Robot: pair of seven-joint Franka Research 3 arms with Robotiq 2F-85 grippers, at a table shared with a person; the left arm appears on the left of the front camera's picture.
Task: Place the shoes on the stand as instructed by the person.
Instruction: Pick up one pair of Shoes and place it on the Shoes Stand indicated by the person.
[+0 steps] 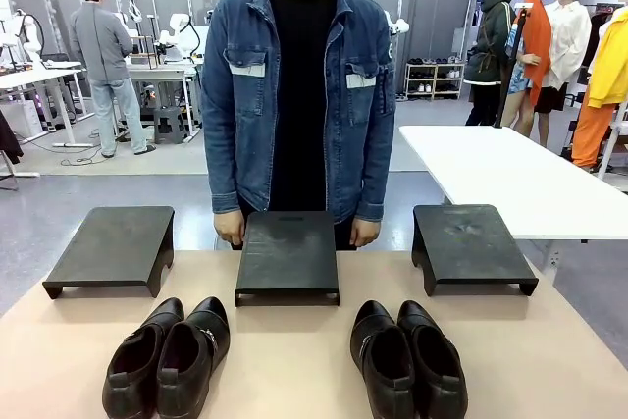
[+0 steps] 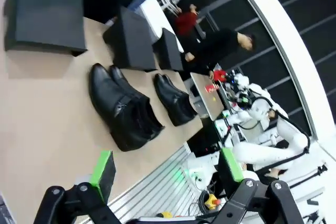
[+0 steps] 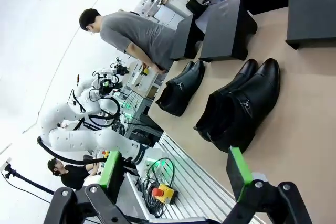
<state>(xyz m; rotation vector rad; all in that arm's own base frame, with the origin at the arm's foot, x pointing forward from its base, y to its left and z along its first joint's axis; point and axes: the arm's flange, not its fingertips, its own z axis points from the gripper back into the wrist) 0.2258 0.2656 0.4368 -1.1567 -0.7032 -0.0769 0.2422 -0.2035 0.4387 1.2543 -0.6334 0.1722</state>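
From the front, the person (image 1: 299, 85) stands at the far side of the table (image 1: 294, 380), with one hand (image 1: 229, 230) and the other hand (image 1: 365, 233) down at its far edge either side of the middle stand (image 1: 287, 254). No finger points yet, so no instruction seems to have been given. The left stand (image 1: 113, 247) and the right stand (image 1: 471, 245) flank the middle one, and all three tops are bare. The left pair of shoes (image 1: 167, 355) and the right pair of shoes (image 1: 407, 358) sit on the near part of the table, toes toward the stands. Each pair lies in front of a gap between stands, within reach of either arm. In the left wrist view, the left gripper (image 2: 167, 174) hangs off the near side of the table, released. Its jaws are spread wide with nothing between them, and the left pair (image 2: 123, 109) lies ahead on the tabletop, apart from it. In the right wrist view, the right gripper (image 3: 174, 174) is likewise spread and empty, held back from the table, with the right pair (image 3: 241, 106) nearest and untouched. The left arm is moving and the right arm looks parked, both probably waiting for the person to choose a pair and a stand.
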